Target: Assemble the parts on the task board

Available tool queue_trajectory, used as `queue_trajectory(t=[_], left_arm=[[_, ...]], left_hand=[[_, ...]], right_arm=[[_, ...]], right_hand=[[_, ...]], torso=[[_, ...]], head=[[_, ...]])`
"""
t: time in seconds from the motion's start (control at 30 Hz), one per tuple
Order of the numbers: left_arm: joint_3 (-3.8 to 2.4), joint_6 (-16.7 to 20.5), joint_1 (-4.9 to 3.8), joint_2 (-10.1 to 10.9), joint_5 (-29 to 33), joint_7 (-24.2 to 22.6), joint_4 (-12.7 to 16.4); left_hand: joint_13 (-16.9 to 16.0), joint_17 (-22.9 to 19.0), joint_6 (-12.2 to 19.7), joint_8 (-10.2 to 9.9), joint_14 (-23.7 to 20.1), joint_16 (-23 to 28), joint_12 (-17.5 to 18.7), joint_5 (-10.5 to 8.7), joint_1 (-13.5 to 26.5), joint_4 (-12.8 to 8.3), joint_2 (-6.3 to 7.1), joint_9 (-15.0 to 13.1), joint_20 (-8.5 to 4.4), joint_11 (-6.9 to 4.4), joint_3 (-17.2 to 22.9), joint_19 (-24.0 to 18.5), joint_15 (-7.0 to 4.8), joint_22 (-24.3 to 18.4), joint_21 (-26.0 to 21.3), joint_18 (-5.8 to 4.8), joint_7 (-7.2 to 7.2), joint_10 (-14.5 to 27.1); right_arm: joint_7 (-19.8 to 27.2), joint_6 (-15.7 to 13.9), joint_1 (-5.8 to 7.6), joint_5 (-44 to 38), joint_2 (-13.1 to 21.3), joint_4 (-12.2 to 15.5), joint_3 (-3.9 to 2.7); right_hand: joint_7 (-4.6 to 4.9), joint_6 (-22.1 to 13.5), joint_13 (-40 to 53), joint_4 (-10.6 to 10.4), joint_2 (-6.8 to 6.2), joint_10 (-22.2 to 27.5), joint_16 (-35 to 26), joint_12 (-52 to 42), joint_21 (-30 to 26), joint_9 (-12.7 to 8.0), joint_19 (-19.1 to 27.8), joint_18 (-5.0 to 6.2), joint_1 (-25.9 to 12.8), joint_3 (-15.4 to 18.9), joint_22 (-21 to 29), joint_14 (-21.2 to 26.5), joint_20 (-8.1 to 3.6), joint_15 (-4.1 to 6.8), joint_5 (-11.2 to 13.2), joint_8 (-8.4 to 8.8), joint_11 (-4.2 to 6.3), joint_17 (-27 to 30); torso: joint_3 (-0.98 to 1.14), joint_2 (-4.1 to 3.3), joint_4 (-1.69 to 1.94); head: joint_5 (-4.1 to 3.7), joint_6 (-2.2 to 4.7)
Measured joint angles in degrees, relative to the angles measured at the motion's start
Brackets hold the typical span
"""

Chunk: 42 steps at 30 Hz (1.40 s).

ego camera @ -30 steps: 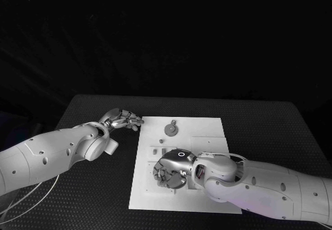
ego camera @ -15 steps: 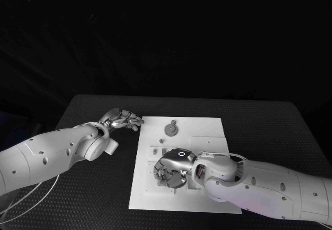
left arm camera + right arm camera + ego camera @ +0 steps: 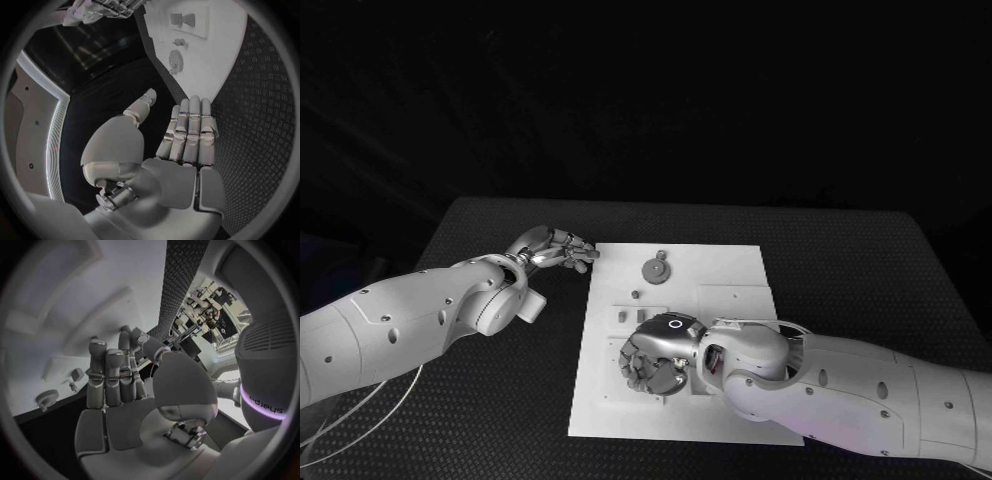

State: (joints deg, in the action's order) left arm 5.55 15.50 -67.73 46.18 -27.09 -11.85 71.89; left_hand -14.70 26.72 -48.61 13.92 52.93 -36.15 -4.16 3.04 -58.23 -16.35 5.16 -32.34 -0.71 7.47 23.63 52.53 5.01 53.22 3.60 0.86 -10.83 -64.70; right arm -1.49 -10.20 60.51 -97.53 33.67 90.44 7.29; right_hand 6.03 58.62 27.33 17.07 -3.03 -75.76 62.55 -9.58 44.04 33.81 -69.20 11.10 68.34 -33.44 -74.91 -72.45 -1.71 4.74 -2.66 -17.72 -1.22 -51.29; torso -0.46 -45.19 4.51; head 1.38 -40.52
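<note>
Centrally, right hand (image 3: 656,362) curled over task board (image 3: 733,280), grip unclear, left hand (image 3: 554,250) splayed beside it

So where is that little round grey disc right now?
In the head view the small round grey disc lies on the white task board, near its far edge, just beyond the left robot hand.
</note>
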Motion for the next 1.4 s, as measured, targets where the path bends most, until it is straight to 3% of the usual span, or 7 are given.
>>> queue_trajectory(t=[0.37, 0.43, 0.67, 0.8, 1.0, 1.23, 1.4], left_arm=[[0.0, 0.0, 0.0, 0.0, 0.0, 0.0, 0.0], [0.0, 0.0, 0.0, 0.0, 0.0, 0.0, 0.0], [0.0, 0.0, -0.01, 0.0, 0.0, 0.0, 0.0], [0.0, 0.0, -0.01, 0.0, 0.0, 0.0, 0.0], [0.0, 0.0, -0.01, 0.1, 0.0, 0.0, 0.0], [0.0, 0.0, 0.0, 0.2, 0.0, 0.0, -0.2], [0.0, 0.0, 0.0, 0.1, 0.0, 0.0, -0.4]], left_hand=[[0.0, 0.1, 0.0, 0.2, 0.0, 0.0, 0.0, 0.0, 0.0, 0.0, 0.0, 0.0, 0.0, 0.0, 0.0, 0.0, 0.0, 0.0, 0.0, 0.0, 0.0, 0.0], [0.0, 0.1, 0.0, 0.2, 0.0, 0.0, 0.0, 0.0, 0.0, 0.0, 0.0, 0.0, 0.0, 0.0, 0.0, 0.0, 0.0, 0.0, 0.0, 0.0, 0.0, 0.0], [0.0, 0.1, 0.0, 0.2, 0.0, 0.2, 0.0, 0.0, 0.0, 0.0, 0.0, 0.0, 0.0, 0.0, 0.0, 0.0, 0.0, 0.0, 0.0, 0.0, 0.0, 0.0], [0.0, 0.2, 0.0, 0.2, 0.0, 0.2, 0.0, 0.0, 0.0, 0.0, 0.0, 0.0, 0.0, 0.0, 0.0, 0.0, 0.0, 0.0, 0.0, 0.0, 0.0, 0.0], [0.0, 0.2, 0.0, 0.2, 0.0, 0.2, 0.0, 0.0, 0.0, 0.0, 0.0, 0.0, 0.0, 0.0, 0.0, 0.0, 0.0, 0.0, 0.0, 0.0, 0.0, 0.0], [0.0, 0.2, 0.0, 0.2, 0.0, 0.2, 0.0, 0.0, 0.0, 0.0, 0.0, 0.0, 0.0, 0.0, 0.0, 0.0, 0.0, -0.1, 0.0, 0.0, 0.0, 0.0], [0.0, 0.2, 0.0, 0.2, 0.0, 0.2, 0.0, 0.0, 0.0, 0.0, 0.0, 0.0, 0.0, 0.0, 0.0, 0.0, 0.0, -0.1, 0.0, 0.0, 0.0, 0.0]], right_arm=[[0.0, 0.6, 0.16, -0.5, -0.4, -0.4, 0.25], [0.0, 0.3, 0.16, -0.3, -0.4, -0.5, 0.31], [0.0, -0.6, -0.09, 0.4, 0.3, -0.7, 0.65], [0.1, -1.6, -0.08, 0.7, 1.3, -0.2, 0.65], [0.3, -3.3, 0.07, 1.0, 3.7, 1.8, 0.59], [1.4, -6.9, 1.3, 2.3, 5.8, 4.4, -1.3], [2.1, -9.2, 2.71, 5.6, 8.0, 5.3, -3.28]], right_hand=[[0.33, -0.3, 0.2, 0.0, -0.12, 0.9, 0.0, 0.8, 0.0, 1.6, 0.1, 0.05, -0.1, 0.1, 0.0, 0.2, 0.06, 0.03, 0.0, 0.0, -0.4, -0.1], [1.2, -1.3, 0.0, -0.5, -1.42, 2.3, 0.0, 1.9, 0.0, 1.8, 0.4, 0.07, -1.4, 0.5, 0.0, 0.8, 0.39, -0.26, 0.0, 0.45, -0.86, -0.1], [3.58, -8.7, -1.4, -1.2, -5.95, 7.5, -0.1, 5.2, -0.2, -0.7, 0.8, -0.01, -5.4, 2.3, 0.0, 1.6, 0.73, -2.58, 0.0, 5.28, -3.21, -0.4], [3.99, -10.3, -1.7, -1.1, -7.03, 8.8, -0.1, 5.7, -0.3, -1.0, 0.9, -0.06, -5.7, 2.7, 0.0, 1.7, 0.91, -3.1, 0.0, 5.77, -4.09, -0.5], [4.14, -10.4, -1.9, -1.2, -7.47, 9.4, -0.1, 5.7, -0.5, -1.1, 1.0, -0.08, -5.7, 2.8, 0.0, 2.0, 1.01, -3.34, 0.0, 5.76, -4.11, -0.5], [4.15, -10.6, -2.0, -1.6, -7.77, 9.5, 0.4, 5.4, -0.5, -1.1, 0.9, -0.08, -5.4, 2.7, 0.0, 1.6, 0.89, -3.35, 0.0, 5.76, -4.13, -0.7], [4.34, -10.3, -1.4, -2.7, -7.39, 7.0, 0.4, 4.3, -0.3, -1.1, 0.1, -0.08, -5.7, 2.8, 0.0, 1.0, 0.49, -2.78, 0.0, 5.24, -3.32, -0.7]], torso=[[0.0, 0.0, -0.02], [0.0, 0.0, -0.02], [0.02, 0.0, -0.02], [0.01, 0.0, -0.01], [0.01, 0.01, -0.03], [0.04, 0.01, -0.07], [0.05, 0.05, -0.08]], head=[[0.0, -0.04], [0.0, -0.04], [-0.08, 0.03], [-0.12, 0.13], [-0.25, 0.3], [-0.52, 0.63], [-0.92, 0.97]])
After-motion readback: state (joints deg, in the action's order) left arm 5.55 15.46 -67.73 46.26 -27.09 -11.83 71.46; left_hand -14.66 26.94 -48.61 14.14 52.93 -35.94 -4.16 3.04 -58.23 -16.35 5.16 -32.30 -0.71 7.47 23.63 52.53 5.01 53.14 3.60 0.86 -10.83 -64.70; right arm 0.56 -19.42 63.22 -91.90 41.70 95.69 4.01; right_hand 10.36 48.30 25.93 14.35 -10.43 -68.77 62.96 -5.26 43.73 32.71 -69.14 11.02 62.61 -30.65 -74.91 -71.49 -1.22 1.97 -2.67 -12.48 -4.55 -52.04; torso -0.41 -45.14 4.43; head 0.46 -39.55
